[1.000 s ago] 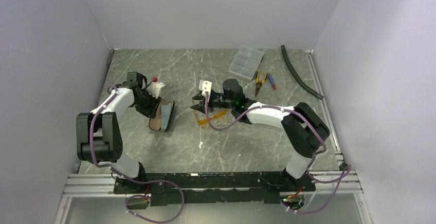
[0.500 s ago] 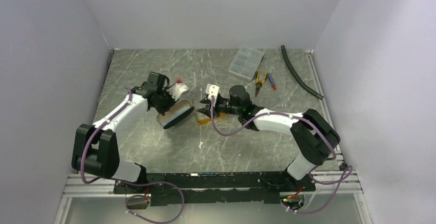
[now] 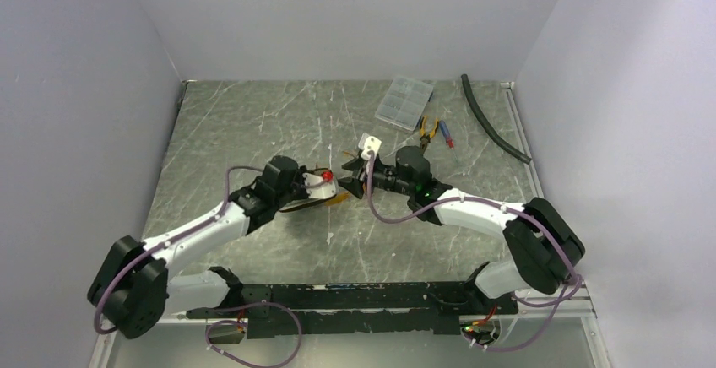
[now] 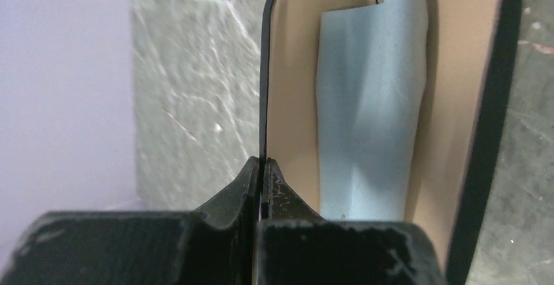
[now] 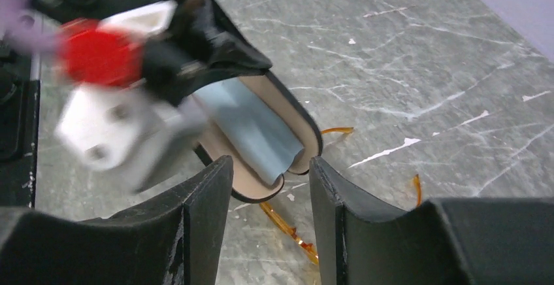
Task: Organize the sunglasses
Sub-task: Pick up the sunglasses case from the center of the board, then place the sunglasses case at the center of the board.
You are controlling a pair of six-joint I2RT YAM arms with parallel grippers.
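The orange sunglasses (image 5: 288,230) lie on the table; in the top view they (image 3: 340,201) are just right of the open glasses case (image 3: 297,206). The case (image 4: 297,82) has a tan lining, a black rim and a light blue cloth (image 4: 369,102) inside. My left gripper (image 4: 262,167) is shut on the case's rim and holds it at the table's middle (image 3: 317,189). My right gripper (image 5: 269,190) is open and empty, hovering over the sunglasses and the end of the case (image 5: 261,128); in the top view this gripper (image 3: 350,175) is beside the left one.
A clear compartment box (image 3: 404,102) lies at the back right, with orange-handled pliers (image 3: 428,131) and a black hose (image 3: 492,120) near it. The left gripper's white and red housing (image 5: 111,89) crowds the right wrist view. Grey walls close in the left, back and right.
My left arm has swung the case from the left side to the middle, up against the sunglasses. My right gripper has shifted a little right.
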